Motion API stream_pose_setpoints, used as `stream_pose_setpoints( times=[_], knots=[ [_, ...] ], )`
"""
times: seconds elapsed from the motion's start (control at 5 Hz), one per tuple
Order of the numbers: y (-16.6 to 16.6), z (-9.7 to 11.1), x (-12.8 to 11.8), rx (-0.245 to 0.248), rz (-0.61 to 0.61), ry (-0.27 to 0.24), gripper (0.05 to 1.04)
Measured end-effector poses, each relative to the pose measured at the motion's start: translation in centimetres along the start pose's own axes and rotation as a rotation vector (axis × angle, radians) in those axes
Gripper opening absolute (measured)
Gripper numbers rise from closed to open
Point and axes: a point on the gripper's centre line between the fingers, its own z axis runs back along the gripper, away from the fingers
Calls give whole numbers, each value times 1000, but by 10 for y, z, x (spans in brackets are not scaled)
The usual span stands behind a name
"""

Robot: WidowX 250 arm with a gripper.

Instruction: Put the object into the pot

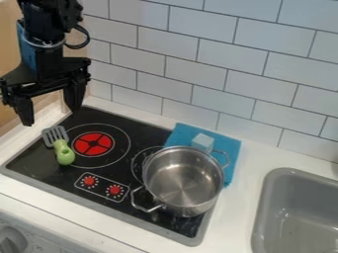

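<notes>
My gripper [51, 109] hangs at the upper left, above the back left corner of the stove, with its two fingers spread wide and nothing between them. Below it, a spatula with a green handle [64, 152] and grey slotted head lies on the left of the black stovetop. The steel pot [184, 180], uncovered and with nothing inside, stands at the stove's right side, its handles at front left and back right. Just behind the pot, a small pale blue cube [202, 142] rests on a blue cloth [228, 147].
The black stovetop [142, 132] has a red burner mark at left and red knobs in front. A grey sink [264, 207] is at the lower right. The tiled wall [198, 64] bounds the counter behind; a wooden panel stands at far left.
</notes>
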Motion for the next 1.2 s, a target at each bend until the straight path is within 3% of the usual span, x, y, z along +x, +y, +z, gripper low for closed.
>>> stream_pose_setpoints(
  times=[0.2, 0.4, 0.8, 1.2],
  knots=[
    [7, -9, -10, 39, -8, 36, 999],
    [-19, -1, -16, 49, -52, 43, 999],
    [-76, 17, -20, -64, -217, 49, 999],
    [-120, 15, -45, -142, -462, 95, 999]
  ],
)
